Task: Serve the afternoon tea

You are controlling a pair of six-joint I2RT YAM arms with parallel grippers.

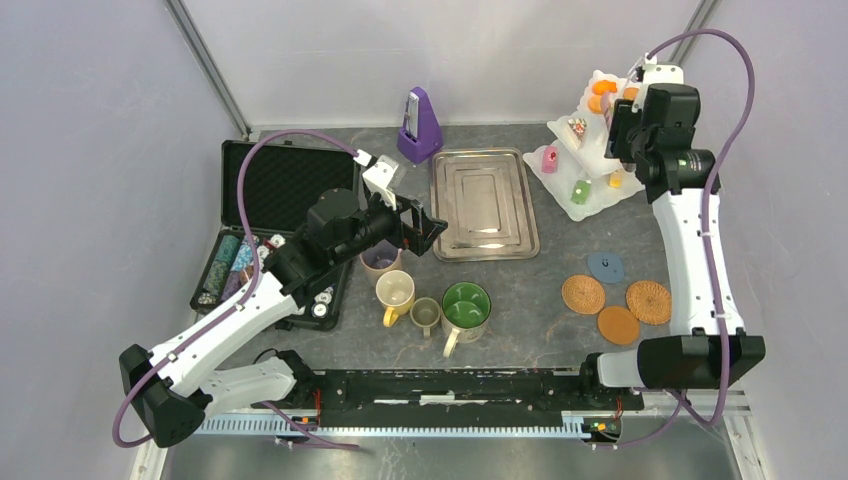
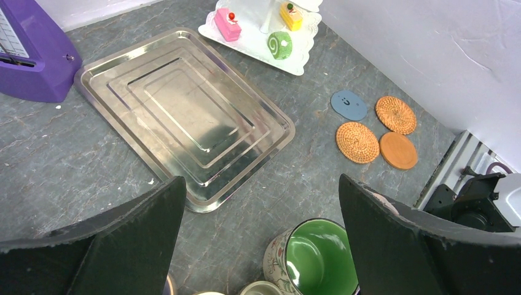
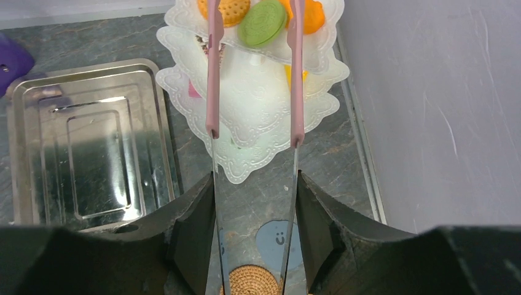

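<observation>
Right tool [image 3: 255,177] clamped on tongs [image 3: 213,92]. The pink arms of the tongs pass either side of a green pastry [image 3: 262,23] on the top tier of the stand [image 3: 258,129], at the tabletop's [image 1: 560,340] far right corner. Two orange pastries [image 3: 310,15] flank it. Left tool [image 2: 261,184] apart, above four mugs [image 1: 395,292]. Three cork coasters [image 1: 583,294] lie near right.

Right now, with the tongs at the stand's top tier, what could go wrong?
The tongs in the right gripper flank the green pastry, with orange pastries beside both arms; closing may knock one off the tier. Pressing on the tall white stand might tip it. The open left gripper hangs near the green mug; lowering could bump it.
</observation>
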